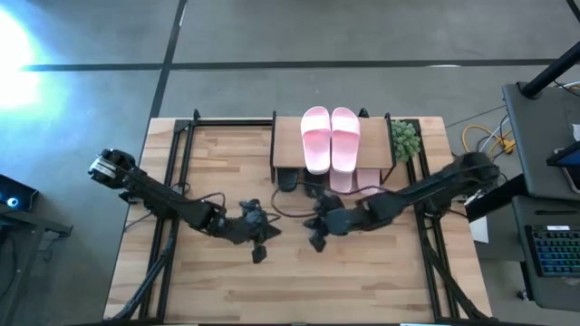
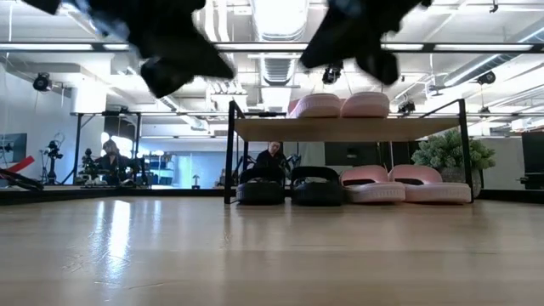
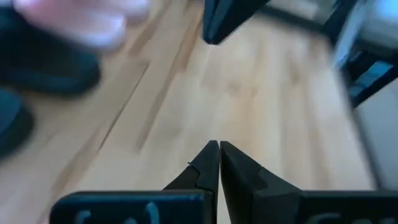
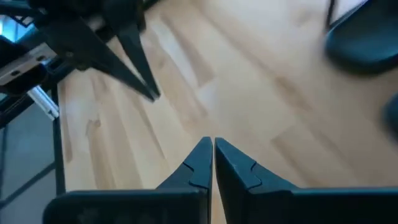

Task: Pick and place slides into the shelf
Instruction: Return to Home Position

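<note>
The shelf (image 1: 288, 143) stands at the table's far middle. Two pale pink slides (image 1: 330, 136) lie side by side on its top board (image 2: 280, 129). Beneath it, resting on the table, are two black slides (image 2: 289, 189) on the left and two pink slides (image 2: 399, 185) on the right. My left gripper (image 1: 260, 251) and right gripper (image 1: 317, 241) hover above the table's middle, in front of the shelf. Both are shut, with nothing between the fingers (image 3: 219, 148) (image 4: 212, 144), and their tips point toward each other.
A small green plant (image 1: 405, 140) stands at the shelf's right end. Black rails (image 1: 178, 172) run along both sides of the wooden table. A dark cable (image 1: 283, 210) hangs from my right arm above the table. Bare wood (image 1: 299, 290) stretches toward the near edge. People (image 2: 272, 161) sit in the room behind.
</note>
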